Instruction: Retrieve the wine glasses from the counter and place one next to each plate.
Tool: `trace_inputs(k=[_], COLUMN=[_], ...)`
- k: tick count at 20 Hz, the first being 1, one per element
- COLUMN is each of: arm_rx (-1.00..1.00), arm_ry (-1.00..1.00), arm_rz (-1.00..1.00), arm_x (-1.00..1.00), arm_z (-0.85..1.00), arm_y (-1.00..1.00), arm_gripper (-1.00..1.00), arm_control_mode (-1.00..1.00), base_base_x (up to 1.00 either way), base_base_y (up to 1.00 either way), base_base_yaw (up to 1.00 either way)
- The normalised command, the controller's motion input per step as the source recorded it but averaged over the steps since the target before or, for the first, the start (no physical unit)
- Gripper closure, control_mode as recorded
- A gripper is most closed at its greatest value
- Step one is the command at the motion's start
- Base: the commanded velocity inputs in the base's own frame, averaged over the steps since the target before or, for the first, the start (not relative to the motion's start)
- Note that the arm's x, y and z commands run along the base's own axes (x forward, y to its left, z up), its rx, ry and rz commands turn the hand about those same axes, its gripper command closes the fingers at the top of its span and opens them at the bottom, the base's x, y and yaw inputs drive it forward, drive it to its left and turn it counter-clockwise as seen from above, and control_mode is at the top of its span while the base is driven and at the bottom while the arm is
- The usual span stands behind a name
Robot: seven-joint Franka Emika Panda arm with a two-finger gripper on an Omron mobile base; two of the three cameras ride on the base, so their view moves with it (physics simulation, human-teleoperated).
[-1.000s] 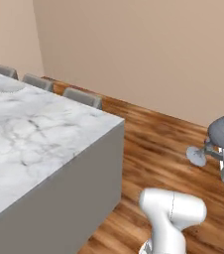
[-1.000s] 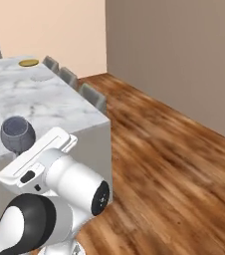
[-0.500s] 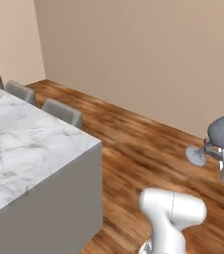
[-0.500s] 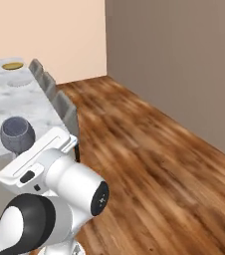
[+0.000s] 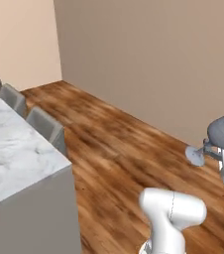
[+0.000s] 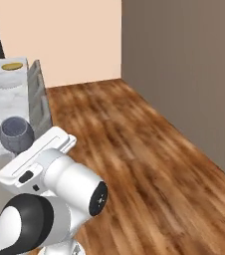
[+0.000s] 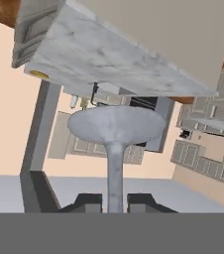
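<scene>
- Now the end effector [image 7: 114, 202] pinches a glass [image 7: 115, 130] by its stem, carried sideways in the air beside the arm.
- Ahead, a yellow plate [image 6: 12, 66] sits far along the marble desk [image 5: 10, 154].
- Advice: drive smoothly, keep the grip firm, then right the glass before setting it down.

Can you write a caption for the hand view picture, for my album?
The gripper jaws pinch a wine glass by its stem.

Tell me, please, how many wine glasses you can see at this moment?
1. The wine glass is held by its stem in the shut claw, carried above the wooden floor beside the marble island. A second glass may be out of sight.
</scene>
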Motion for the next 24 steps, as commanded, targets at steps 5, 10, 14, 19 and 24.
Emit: trace_inputs(k=[5, 10, 14, 19, 24], arm_rx=[0.0, 0.0, 0.0, 0.0, 0.0], arm_ry=[0.0, 0.0, 0.0, 0.0, 0.0], arm_rz=[0.0, 0.0, 0.0, 0.0, 0.0], arm_x=[0.0, 0.0, 0.0, 0.0, 0.0], arm_z=[0.0, 0.0, 0.0, 0.0, 0.0], arm_y=[0.0, 0.0, 0.0, 0.0, 0.0], arm_gripper=[1.0, 1.0, 1.0, 1.0, 1.0], arm_control_mode=[1.0, 1.0, 1.0, 1.0, 1.0], base_base_x=[1.0, 1.0, 1.0, 1.0, 1.0], base_base_y=[-0.94, -1.0, -1.0, -0.64, -0.35], base_base_yaw=[0.45, 0.43, 0.36, 0.25, 0.02])
